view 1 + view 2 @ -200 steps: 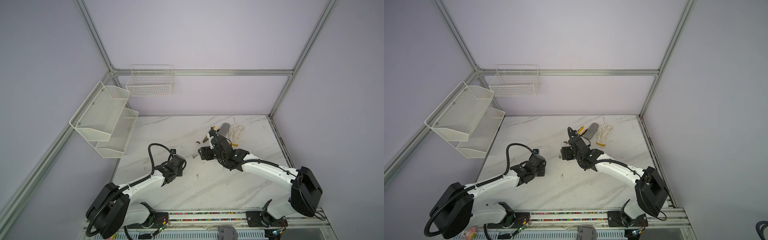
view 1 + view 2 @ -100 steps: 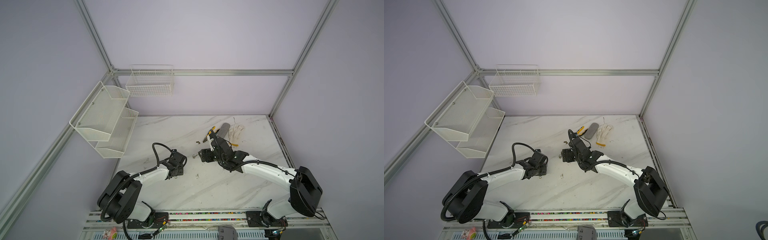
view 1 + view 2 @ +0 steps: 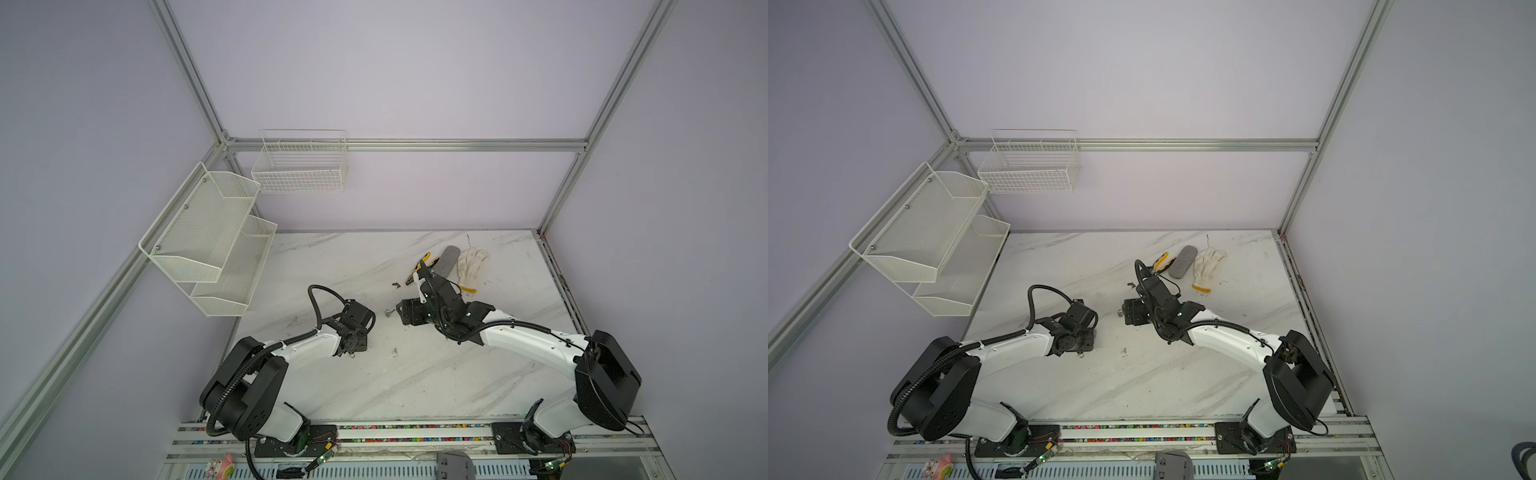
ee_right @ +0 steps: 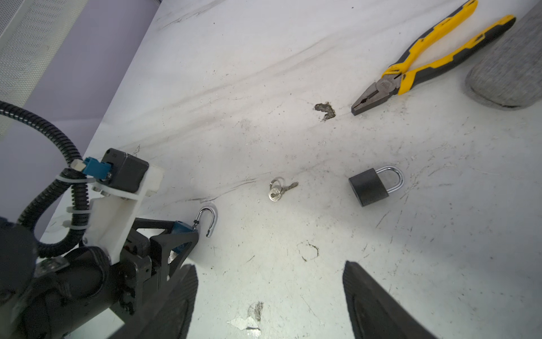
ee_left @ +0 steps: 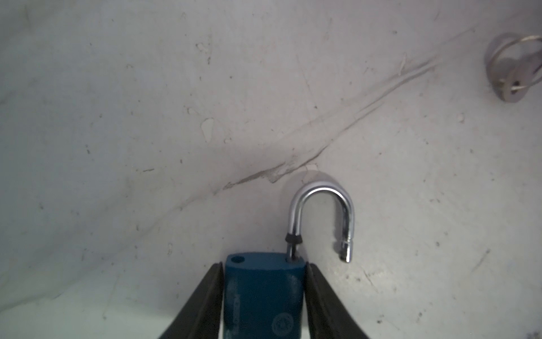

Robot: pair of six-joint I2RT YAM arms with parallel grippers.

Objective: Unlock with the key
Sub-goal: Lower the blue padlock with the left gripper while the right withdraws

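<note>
The blue padlock lies on the marble table with its silver shackle swung open. My left gripper is shut on its body, one finger against each side. The same gripper sits low at centre left in both top views. The key on its ring lies loose on the table ahead of the blue padlock and also shows in the left wrist view. A black padlock with a closed shackle lies beyond the key. My right gripper hovers open and empty.
Yellow-handled pliers, a grey pouch and a white glove lie at the back right of the table. A two-tier mesh shelf hangs on the left wall. A wire basket hangs on the back wall.
The left arm's shoulder and elbow have swung round while its gripper stayed near the same spot on the table. The right arm has hardly moved.
</note>
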